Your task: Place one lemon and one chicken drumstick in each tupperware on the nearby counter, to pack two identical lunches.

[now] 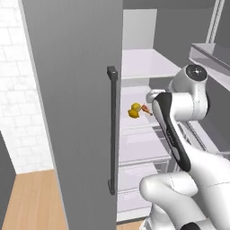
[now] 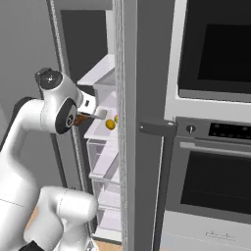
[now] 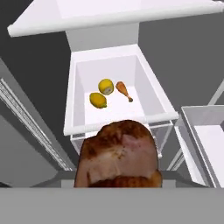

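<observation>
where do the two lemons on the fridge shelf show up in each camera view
Left base view: lemons mid-frame, just right of the dark door handle.
Right base view: one yellow lemon left of the door edge, the other mostly hidden.
Hand view: upper centre.
Shared landmark: the loose drumstick lying beside them.

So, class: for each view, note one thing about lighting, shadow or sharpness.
Left base view: flat, even light, with the fridge door a plain grey slab without glare. Right base view: the oven window is dull black, no reflections. Hand view: the held chicken drumstick looms large and soft-textured, while the lemons stay crisp with barely any shadow.
</observation>
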Available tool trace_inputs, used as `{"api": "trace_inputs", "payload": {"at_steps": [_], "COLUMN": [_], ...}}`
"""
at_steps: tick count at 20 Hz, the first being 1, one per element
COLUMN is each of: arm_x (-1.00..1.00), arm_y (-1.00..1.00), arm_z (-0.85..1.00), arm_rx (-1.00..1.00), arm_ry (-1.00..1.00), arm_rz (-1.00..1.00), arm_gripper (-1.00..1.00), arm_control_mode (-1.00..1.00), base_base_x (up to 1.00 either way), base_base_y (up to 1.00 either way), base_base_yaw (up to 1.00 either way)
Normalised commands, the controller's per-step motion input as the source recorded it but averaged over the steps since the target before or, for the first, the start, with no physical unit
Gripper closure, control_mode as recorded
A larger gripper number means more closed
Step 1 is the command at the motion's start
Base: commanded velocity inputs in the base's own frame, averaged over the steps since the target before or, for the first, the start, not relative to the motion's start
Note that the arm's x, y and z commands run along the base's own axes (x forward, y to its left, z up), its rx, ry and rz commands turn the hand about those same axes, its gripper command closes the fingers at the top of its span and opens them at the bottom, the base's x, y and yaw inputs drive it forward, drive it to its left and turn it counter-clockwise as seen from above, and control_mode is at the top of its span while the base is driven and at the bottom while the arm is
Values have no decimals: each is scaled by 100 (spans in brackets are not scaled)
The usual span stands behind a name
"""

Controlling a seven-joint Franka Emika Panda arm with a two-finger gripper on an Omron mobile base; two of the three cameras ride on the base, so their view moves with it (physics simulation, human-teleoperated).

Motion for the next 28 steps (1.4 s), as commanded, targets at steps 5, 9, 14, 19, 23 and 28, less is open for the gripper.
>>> {"api": "trace_inputs", "payload": {"at_steps": [5, 9, 14, 19, 23, 28], "arm_x": [0, 0, 0, 0, 0, 0], "arm_y": [0, 0, 0, 0, 0, 0], "arm_z": [0, 0, 0, 0, 0, 0], "arm_rx": [0, 0, 0, 0, 0, 0], "arm_ry": [0, 0, 0, 0, 0, 0], "arm_rz": [0, 0, 0, 0, 0, 0], "arm_gripper": [100, 100, 100, 100, 100, 100], "arm_control_mode": [100, 100, 100, 100, 100, 100], "base_base_x": [-82, -97, -100, -100, -100, -65], "base_base_y": [8, 7, 4, 0, -63, -100], "base_base_yaw": [0, 0, 0, 0, -8, -14]}}
